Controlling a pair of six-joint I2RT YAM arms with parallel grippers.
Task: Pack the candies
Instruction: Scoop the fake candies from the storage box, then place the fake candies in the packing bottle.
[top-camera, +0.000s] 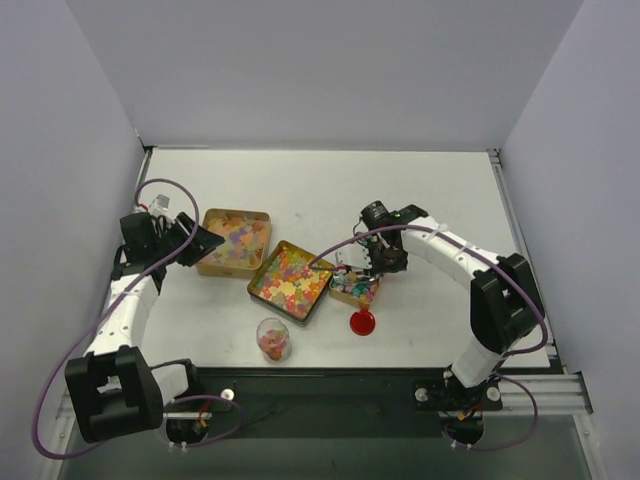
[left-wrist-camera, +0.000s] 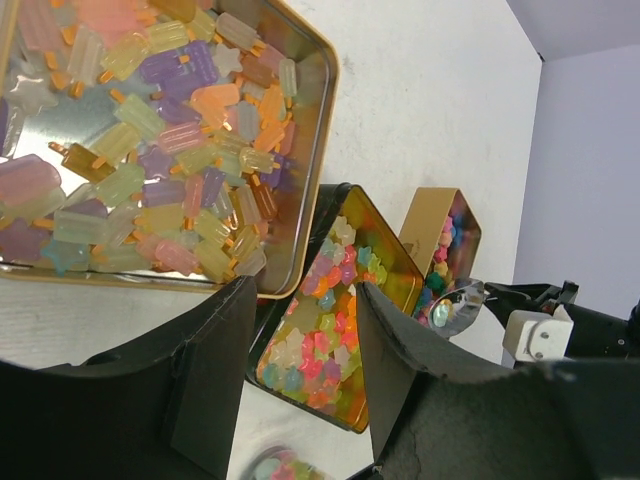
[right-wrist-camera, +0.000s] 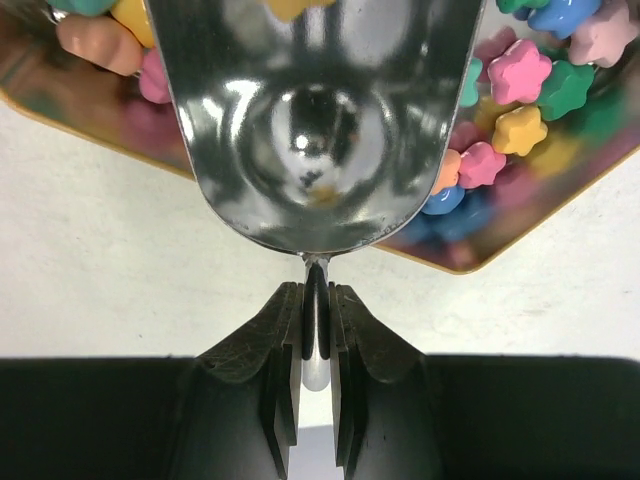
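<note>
Candies fill three gold tins: pastel ones in the left tin (top-camera: 235, 241) (left-wrist-camera: 150, 140), star-shaped ones in the middle tin (top-camera: 290, 281) (left-wrist-camera: 330, 320), flower-shaped ones (right-wrist-camera: 520, 75) in the small tin (top-camera: 355, 289) (left-wrist-camera: 455, 235). A clear cup (top-camera: 273, 338) holds a few more candies. My right gripper (top-camera: 372, 262) (right-wrist-camera: 316, 330) is shut on the handle of a metal scoop (right-wrist-camera: 315, 120) (left-wrist-camera: 450, 305); its bowl holds yellow candy and hangs over the small tin's edge. My left gripper (top-camera: 193, 240) (left-wrist-camera: 305, 340) is open beside the left tin and holds nothing.
A flat red round lid (top-camera: 363, 322) lies on the table just in front of the small tin. The cup stands in front of the middle tin, near the table's front edge. White walls close in the table on the left, back and right.
</note>
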